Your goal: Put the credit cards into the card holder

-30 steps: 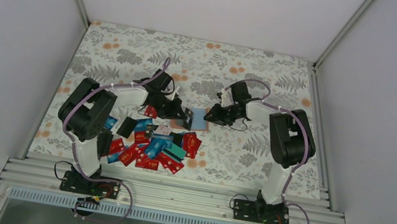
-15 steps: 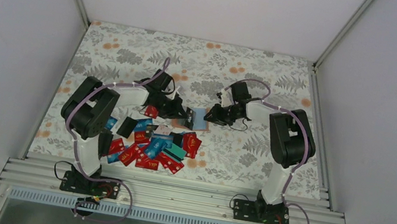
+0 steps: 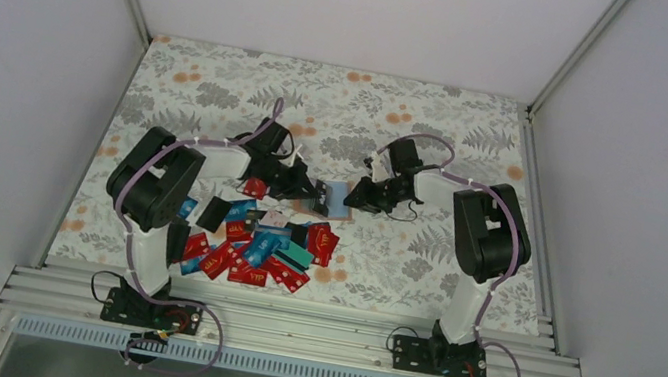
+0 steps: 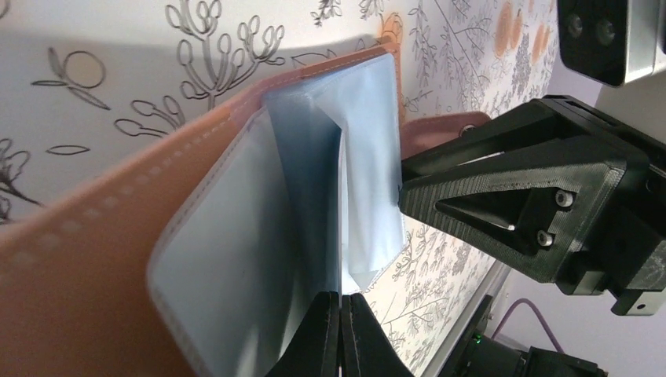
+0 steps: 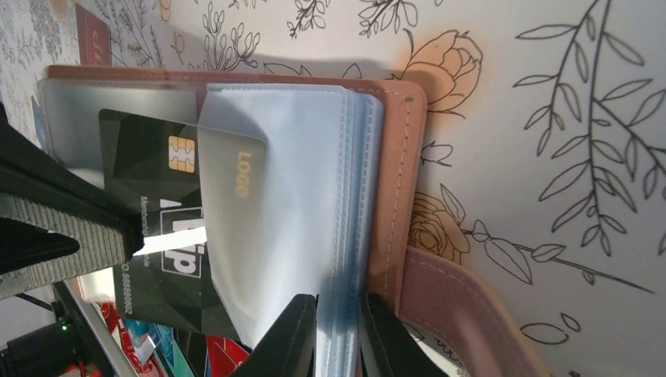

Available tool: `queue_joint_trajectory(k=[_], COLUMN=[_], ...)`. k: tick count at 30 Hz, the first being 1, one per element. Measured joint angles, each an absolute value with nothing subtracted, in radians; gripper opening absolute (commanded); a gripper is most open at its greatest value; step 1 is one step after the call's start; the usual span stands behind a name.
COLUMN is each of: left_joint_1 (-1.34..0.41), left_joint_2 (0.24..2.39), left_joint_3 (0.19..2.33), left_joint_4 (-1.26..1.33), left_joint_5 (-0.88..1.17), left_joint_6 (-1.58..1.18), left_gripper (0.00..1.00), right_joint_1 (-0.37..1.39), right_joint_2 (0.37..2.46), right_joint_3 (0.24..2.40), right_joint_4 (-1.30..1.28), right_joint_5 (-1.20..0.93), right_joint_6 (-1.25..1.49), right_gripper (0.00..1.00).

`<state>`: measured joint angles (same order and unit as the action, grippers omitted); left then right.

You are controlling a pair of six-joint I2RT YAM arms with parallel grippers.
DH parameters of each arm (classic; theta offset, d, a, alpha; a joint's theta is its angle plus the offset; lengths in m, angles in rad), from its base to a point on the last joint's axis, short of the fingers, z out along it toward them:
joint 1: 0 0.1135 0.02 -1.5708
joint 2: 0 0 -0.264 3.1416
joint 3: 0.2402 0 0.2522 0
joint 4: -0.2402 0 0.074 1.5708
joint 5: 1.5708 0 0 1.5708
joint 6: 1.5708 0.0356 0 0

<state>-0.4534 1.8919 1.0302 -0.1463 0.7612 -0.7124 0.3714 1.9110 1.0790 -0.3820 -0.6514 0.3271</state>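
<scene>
The tan card holder [image 3: 336, 199] lies open mid-table, with its light blue-grey sleeves fanned out [image 4: 236, 236]. My left gripper [image 3: 311, 192] is shut on a black credit card [image 5: 149, 157] with a gold chip. The card's far end sits under a clear sleeve of the holder. In the left wrist view the left gripper [image 4: 340, 326] pinches the card edge-on. My right gripper [image 3: 356, 195] is shut on the stack of sleeves beside the holder's tan spine [image 5: 397, 157]; in the right wrist view the right gripper [image 5: 338, 334] has its jaws held apart by the sleeves. The other credit cards [image 3: 256, 242] lie in a loose pile.
The pile is mostly red with some blue, teal and black cards, in front of the left arm on the floral tablecloth [image 3: 224, 90]. One red card [image 3: 254, 186] lies by the left wrist. The holder's tan closing strap [image 5: 471, 306] sticks out to the right. White walls enclose the table.
My left gripper has edged right toward the holder with the black card. The right gripper has stayed put on the sleeves.
</scene>
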Motion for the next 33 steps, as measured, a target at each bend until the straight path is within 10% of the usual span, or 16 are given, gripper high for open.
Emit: queue_joint_trajectory(k=[33], left_joint_1=[-0.457], left_joint_2=[1.994], left_joint_3=[1.08], left_joint_4=[-0.077], left_joint_5=[0.803], left_joint_6=[-0.748], left_gripper=[0.02], right_joint_1=[0.372], right_joint_2=[1.919], right_joint_3=[1.068], right_joint_4=[-0.386], right_joint_5=[-0.68], right_joint_6=[0.31], right_gripper=[0.12])
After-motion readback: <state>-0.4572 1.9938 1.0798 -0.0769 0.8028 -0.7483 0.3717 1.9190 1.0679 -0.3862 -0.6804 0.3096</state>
